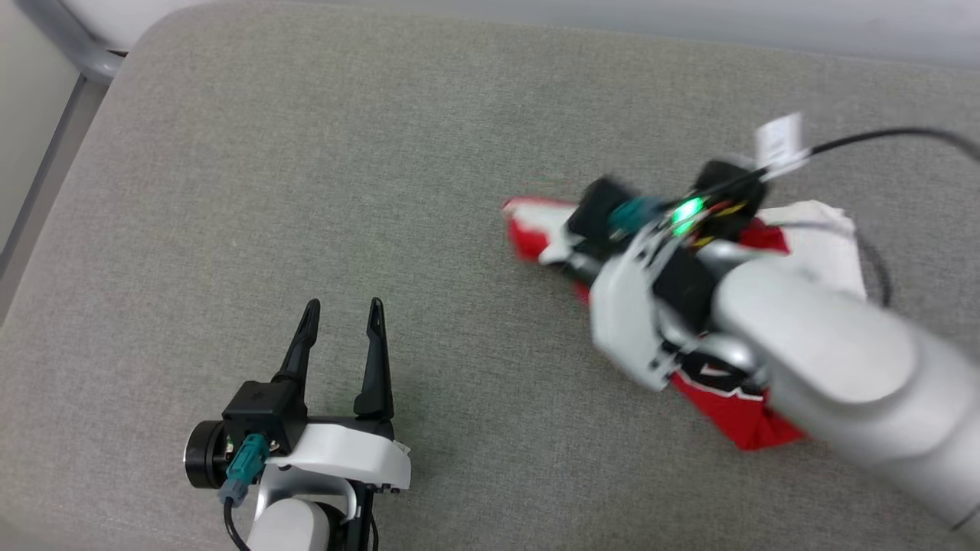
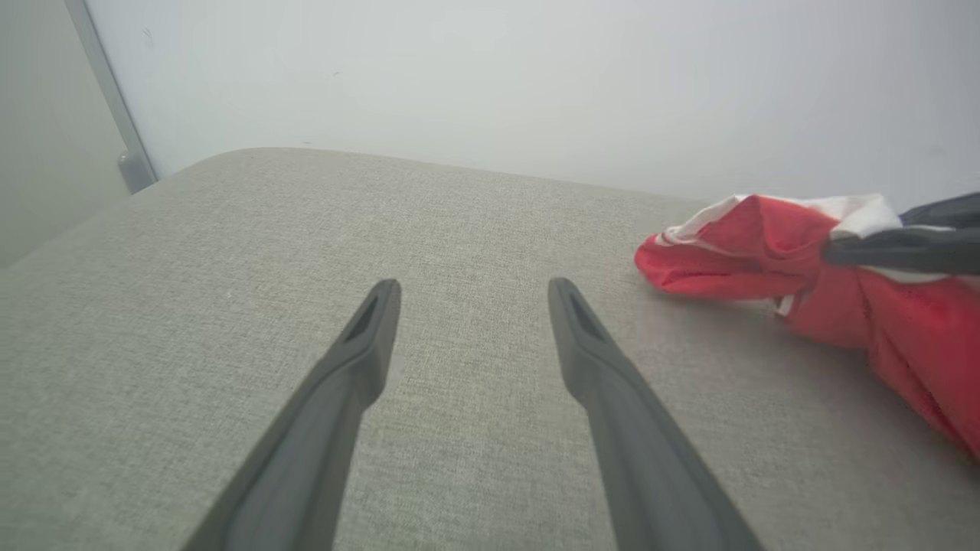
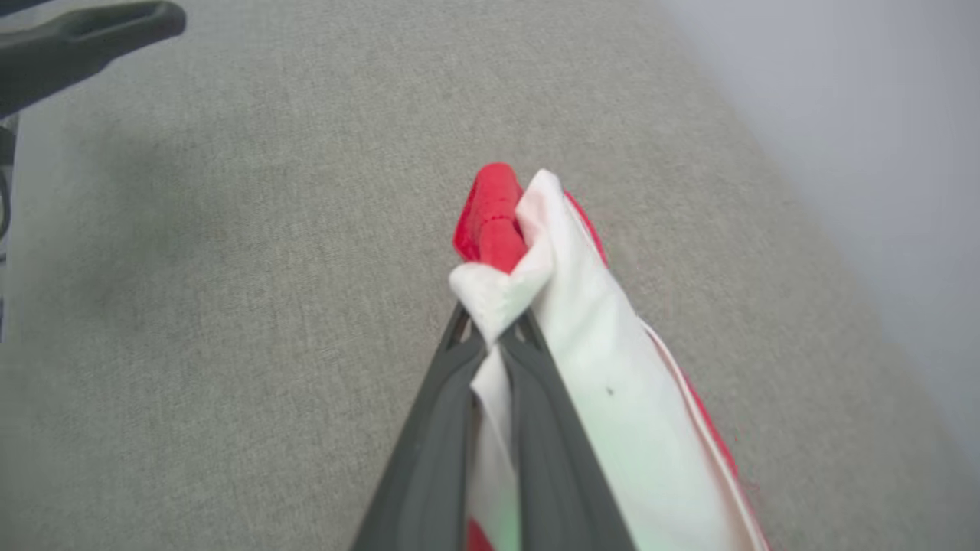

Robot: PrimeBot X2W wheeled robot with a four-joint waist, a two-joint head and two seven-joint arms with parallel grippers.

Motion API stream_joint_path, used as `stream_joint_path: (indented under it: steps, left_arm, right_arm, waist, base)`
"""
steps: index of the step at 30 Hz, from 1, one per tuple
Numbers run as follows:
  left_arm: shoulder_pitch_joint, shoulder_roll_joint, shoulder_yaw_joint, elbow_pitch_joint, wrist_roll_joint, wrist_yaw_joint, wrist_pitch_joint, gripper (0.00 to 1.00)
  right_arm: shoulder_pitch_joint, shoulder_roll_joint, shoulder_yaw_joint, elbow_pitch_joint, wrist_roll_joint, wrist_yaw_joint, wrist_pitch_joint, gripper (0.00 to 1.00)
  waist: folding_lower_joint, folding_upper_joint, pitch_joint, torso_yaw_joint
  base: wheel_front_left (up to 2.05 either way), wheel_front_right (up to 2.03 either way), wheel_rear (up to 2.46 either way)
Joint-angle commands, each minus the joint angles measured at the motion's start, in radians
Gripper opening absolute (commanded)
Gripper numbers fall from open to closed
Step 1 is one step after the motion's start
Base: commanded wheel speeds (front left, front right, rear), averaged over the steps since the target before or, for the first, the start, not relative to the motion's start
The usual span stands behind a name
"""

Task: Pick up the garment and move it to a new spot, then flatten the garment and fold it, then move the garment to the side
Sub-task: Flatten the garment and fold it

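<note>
The garment (image 1: 739, 425) lies bunched on the right of the grey cushioned surface (image 1: 383, 191), red with white parts and a bit of black lettering showing. My right gripper (image 3: 494, 333) is shut on a fold of its white and red cloth, and the pinched end (image 3: 498, 222) sticks out past the fingertips. My right wrist (image 1: 651, 298) covers the middle of the shirt. My left gripper (image 1: 343, 306) stands open and holds nothing, well to the left of the garment (image 2: 727, 252). Its fingers (image 2: 367, 344) hover over bare fabric.
The cushion's rounded far edge meets a pale wall (image 2: 490, 76). A grey metal frame bar (image 1: 73, 53) runs past the far left corner. A black cable and a white tag (image 1: 781, 141) hang off my right wrist. Bare cushion lies between the two grippers.
</note>
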Motion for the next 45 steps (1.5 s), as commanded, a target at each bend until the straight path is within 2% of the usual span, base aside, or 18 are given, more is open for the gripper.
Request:
stream_joint_path:
  steps: [1, 5, 10, 11, 12, 13, 18, 22, 25, 30, 34, 38, 40, 42, 45]
  left_arm:
    - [-0.003, -0.001, 0.002, 0.000, -0.006, 0.004, -0.003, 1.00]
    - [-0.001, -0.001, 0.009, 0.002, -0.008, 0.005, -0.003, 1.00]
    - [-0.003, -0.001, 0.013, 0.003, -0.008, 0.006, -0.003, 1.00]
    - [-0.001, -0.001, 0.017, 0.005, -0.005, 0.006, -0.003, 1.00]
    - [0.003, -0.001, 0.022, 0.006, -0.001, 0.005, -0.003, 1.00]
    - [0.005, -0.001, 0.026, 0.008, 0.004, 0.002, -0.003, 1.00]
    - [0.024, -0.001, 0.055, 0.011, 0.027, -0.008, -0.003, 1.00]
    - [0.052, -0.001, 0.080, 0.008, 0.051, -0.021, -0.003, 1.00]
    - [0.077, 0.000, 0.098, 0.003, 0.066, -0.027, -0.003, 1.00]
    - [0.109, -0.001, 0.111, -0.015, 0.083, -0.034, -0.003, 1.00]
    - [0.125, 0.000, 0.116, -0.025, 0.087, -0.039, -0.003, 1.00]
    - [0.131, -0.001, 0.117, -0.028, 0.092, -0.043, -0.003, 1.00]
    - [0.129, 0.000, 0.119, -0.031, 0.092, -0.044, -0.003, 1.00]
    - [0.120, -0.001, 0.117, -0.032, 0.093, -0.047, -0.003, 1.00]
    - [0.099, -0.001, 0.109, -0.035, 0.093, -0.052, -0.003, 1.00]
  right_arm:
    - [0.009, 0.021, 0.022, 0.017, 0.003, -0.001, -0.016, 0.00]
    - [0.069, 0.095, 0.111, 0.092, 0.037, -0.001, -0.035, 0.00]
    - [0.147, 0.125, 0.141, 0.156, 0.020, -0.001, -0.033, 0.00]
    - [0.161, 0.130, 0.142, 0.154, 0.014, -0.001, -0.048, 0.04]
    - [0.163, 0.133, 0.143, 0.148, 0.013, -0.001, -0.068, 0.47]
    - [0.157, 0.132, 0.141, 0.142, 0.013, -0.001, -0.098, 1.00]
    - [0.158, 0.097, 0.113, 0.096, 0.003, -0.001, -0.287, 1.00]
    - [0.213, 0.046, 0.035, 0.028, -0.017, -0.001, -0.395, 1.00]
    - [0.278, 0.002, -0.084, -0.005, -0.049, -0.001, -0.462, 1.00]
    - [0.428, -0.035, -0.371, -0.019, -0.128, -0.001, -0.536, 1.00]
    - [0.524, -0.039, -0.623, -0.035, -0.224, -0.001, -0.555, 1.00]
    - [0.562, -0.027, -0.830, -0.065, -0.323, -0.001, -0.536, 1.00]
    - [0.558, -0.012, -0.894, -0.087, -0.335, -0.001, -0.504, 1.00]
    - [0.530, -0.022, -0.920, -0.114, -0.346, -0.001, -0.458, 1.00]
    - [0.478, -0.051, -0.898, -0.134, -0.319, -0.001, -0.358, 1.00]
  waist:
    - [-0.0001, 0.0000, 0.003, 0.005]
    - [-0.0001, 0.0000, 0.006, 0.013]
    - [-0.0001, 0.0000, 0.007, 0.014]
    - [-0.0001, 0.0000, 0.004, 0.010]
    - [-0.0001, 0.0000, -0.001, 0.004]
    - [-0.0001, 0.0000, -0.007, -0.002]
    - [-0.0001, 0.0000, -0.055, -0.035]
    - [-0.0001, 0.0000, -0.103, -0.072]
    - [-0.0001, 0.0000, -0.138, -0.098]
    - [-0.0001, 0.0000, -0.175, -0.128]
    - [-0.0001, 0.0000, -0.182, -0.139]
    - [-0.0001, 0.0000, -0.177, -0.144]
    - [-0.0001, 0.0000, -0.170, -0.144]
    - [-0.0001, 0.0000, -0.158, -0.140]
    - [-0.0001, 0.0000, -0.134, -0.128]
  base:
    - [0.00, 0.00, 0.00]
    - [0.00, 0.00, 0.00]
    - [0.00, 0.00, 0.00]
    - [0.00, 0.00, 0.00]
    - [0.00, 0.00, 0.00]
    - [0.00, 0.00, 0.00]
    - [0.00, 0.00, 0.00]
    - [0.00, 0.00, 0.00]
    - [0.00, 0.00, 0.00]
    - [0.00, 0.00, 0.00]
    - [0.00, 0.00, 0.00]
    - [0.00, 0.00, 0.00]
    - [0.00, 0.00, 0.00]
    - [0.00, 0.00, 0.00]
    - [0.00, 0.00, 0.00]
